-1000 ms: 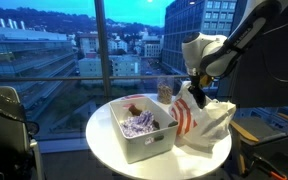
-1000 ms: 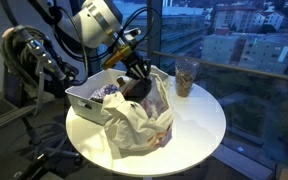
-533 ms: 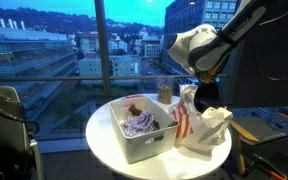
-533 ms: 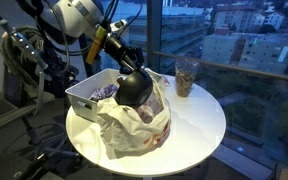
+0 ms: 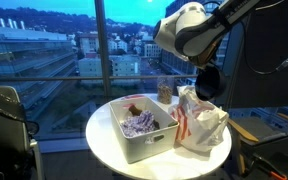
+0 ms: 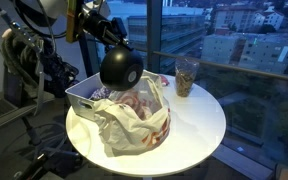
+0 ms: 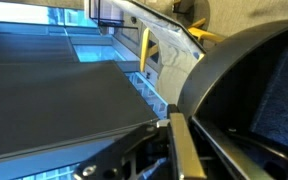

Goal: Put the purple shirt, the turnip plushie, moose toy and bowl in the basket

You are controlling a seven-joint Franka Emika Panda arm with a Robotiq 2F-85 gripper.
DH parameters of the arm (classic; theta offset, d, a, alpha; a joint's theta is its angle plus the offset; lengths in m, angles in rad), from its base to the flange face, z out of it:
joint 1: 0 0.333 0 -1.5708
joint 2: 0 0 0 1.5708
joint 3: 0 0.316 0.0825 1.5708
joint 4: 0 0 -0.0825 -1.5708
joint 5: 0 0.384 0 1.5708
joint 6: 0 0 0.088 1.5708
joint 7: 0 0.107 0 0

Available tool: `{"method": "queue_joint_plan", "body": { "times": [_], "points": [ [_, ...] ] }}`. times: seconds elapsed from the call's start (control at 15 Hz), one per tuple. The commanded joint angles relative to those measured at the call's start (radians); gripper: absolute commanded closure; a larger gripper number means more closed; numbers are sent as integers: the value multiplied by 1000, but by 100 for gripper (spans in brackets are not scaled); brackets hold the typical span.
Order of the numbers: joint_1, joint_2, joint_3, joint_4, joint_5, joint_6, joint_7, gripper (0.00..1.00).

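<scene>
My gripper (image 6: 111,46) is shut on the rim of a dark round bowl (image 6: 121,68) and holds it in the air above the table. In an exterior view the bowl (image 5: 208,81) hangs edge-on over a white bag. In the wrist view the bowl (image 7: 246,90) fills the right side, with one finger (image 7: 180,150) pressed against its rim. The white basket (image 5: 146,142) sits on the round table and holds the purple shirt (image 5: 139,124); both also show in an exterior view, the basket (image 6: 79,101) and the shirt (image 6: 106,92). I cannot make out the turnip plushie or the moose toy.
A crumpled white plastic bag with red print (image 5: 198,120) lies next to the basket under the bowl; it also shows in an exterior view (image 6: 134,122). A clear cup (image 6: 187,75) stands at the table's window side. The round white table (image 6: 199,125) has close edges. Chairs and equipment stand around it.
My gripper has risen with the bowl, lifting it out of the plastic bag to well above the table. The bag has slumped a little. The basket has not moved.
</scene>
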Motion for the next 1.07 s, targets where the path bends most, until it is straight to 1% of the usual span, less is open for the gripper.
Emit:
{"method": "queue_joint_plan", "body": {
  "times": [0.0, 0.2, 0.47, 0.67, 0.8, 0.87, 1.0],
  "points": [
    [-148, -47, 174, 30, -6, 134, -20, 99],
    [-230, 4, 228, 74, 10, 348, -42, 99],
    [-306, 118, 250, 130, 37, 667, -81, 99],
    [-334, 231, 258, 190, 93, 873, -127, 99],
    [-343, 305, 262, 221, 151, 993, -191, 99],
    [-347, 344, 265, 234, 194, 1040, -243, 99],
    [-339, 412, 257, 259, 253, 1085, -320, 99]
  ]
}}
